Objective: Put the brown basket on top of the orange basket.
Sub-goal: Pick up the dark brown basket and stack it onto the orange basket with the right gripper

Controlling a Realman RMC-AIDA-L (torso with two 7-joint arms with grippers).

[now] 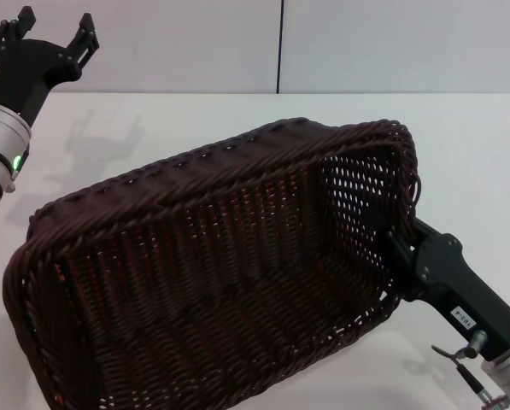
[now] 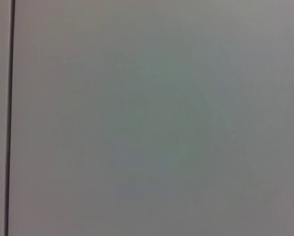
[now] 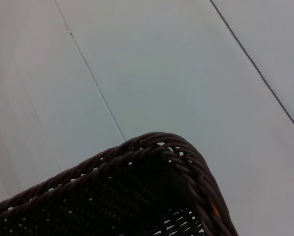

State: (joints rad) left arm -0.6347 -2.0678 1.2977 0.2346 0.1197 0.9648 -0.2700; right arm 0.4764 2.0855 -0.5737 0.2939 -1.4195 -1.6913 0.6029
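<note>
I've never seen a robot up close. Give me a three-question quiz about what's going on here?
1. True or false: the brown basket is tilted, not level.
2. Which end effector holds it: A) left B) right?
3. Fill in: the left end effector is raised and ____.

Key: 1. True. 2. B, the right end effector grips the basket's end wall. 3. Open.

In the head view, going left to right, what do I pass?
Left gripper, raised at the far left with fingers open → brown basket, lifted and tilted, filling the middle → right gripper, clamped on the basket's right end wall.
</note>
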